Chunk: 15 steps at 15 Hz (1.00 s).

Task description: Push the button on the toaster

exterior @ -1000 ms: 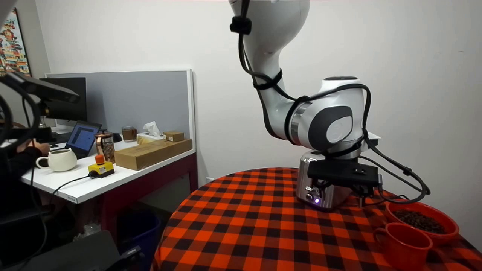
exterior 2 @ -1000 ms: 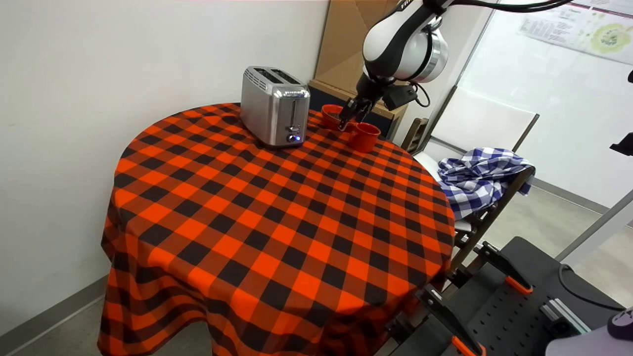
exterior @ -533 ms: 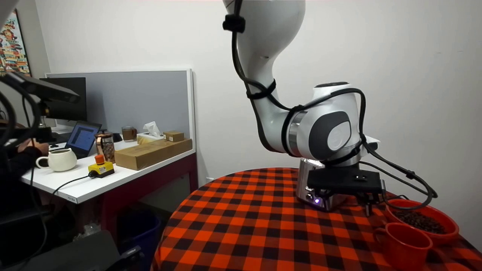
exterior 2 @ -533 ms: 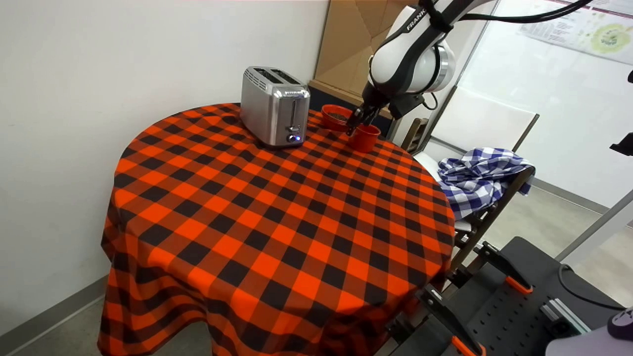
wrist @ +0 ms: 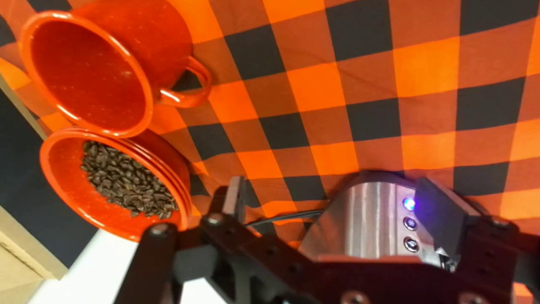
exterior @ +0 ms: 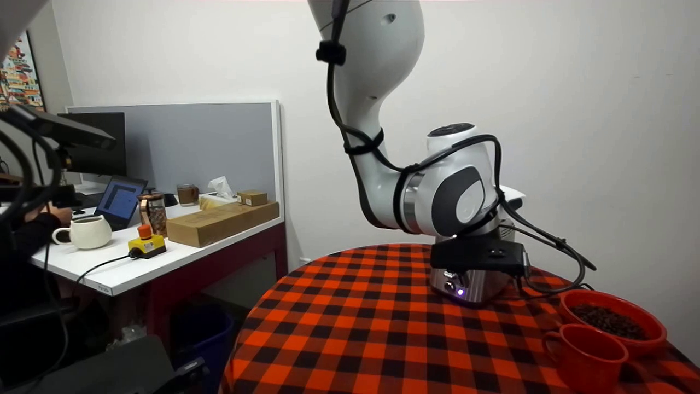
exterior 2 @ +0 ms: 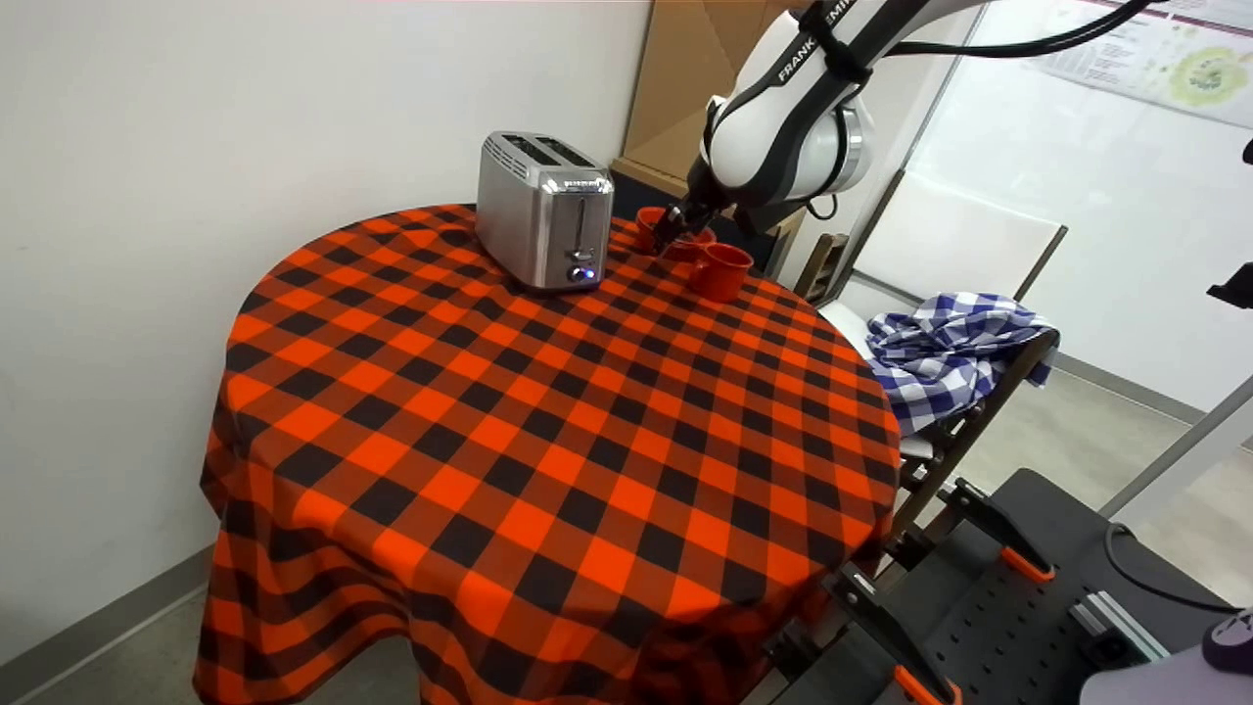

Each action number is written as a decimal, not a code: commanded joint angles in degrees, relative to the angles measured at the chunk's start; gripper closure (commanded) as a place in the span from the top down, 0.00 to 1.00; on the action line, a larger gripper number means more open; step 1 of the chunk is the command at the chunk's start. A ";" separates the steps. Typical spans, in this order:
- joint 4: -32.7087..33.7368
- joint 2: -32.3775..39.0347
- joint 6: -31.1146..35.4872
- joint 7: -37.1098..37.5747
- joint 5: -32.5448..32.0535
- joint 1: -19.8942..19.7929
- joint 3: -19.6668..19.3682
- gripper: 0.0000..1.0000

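Observation:
The silver toaster [exterior 2: 514,215] stands upright at the back of the table in both exterior views [exterior: 486,287], partly covered by the arm in the first. Its front has a lit blue button [wrist: 409,204] and two dark round buttons [wrist: 410,233], seen in the wrist view. My gripper [wrist: 331,185] is open and empty. In the wrist view its right finger overlaps the edge of the lit button; whether it touches cannot be told. In an exterior view the gripper [exterior 2: 668,233] is in front of the red bowl, to the right of the toaster and apart from it.
A red mug [wrist: 109,67] and red bowls [wrist: 114,228] holding dark beans are beside the gripper, opposite the toaster. A black cord [wrist: 287,217] runs from the toaster. A checkered tablecloth [exterior 2: 470,411] covers the round table. A wall stands behind.
The arm first lowers and shifts slightly away from the toaster, then moves back toward the toaster's side. The toaster, mug and bowls stay in place.

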 commanded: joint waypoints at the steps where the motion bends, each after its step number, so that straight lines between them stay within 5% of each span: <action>1: 3.10 3.19 0.73 0.94 -0.10 -1.66 2.75 1.00; 15: 15.60 14.68 0.74 0.16 -0.53 -4.21 5.50 1.00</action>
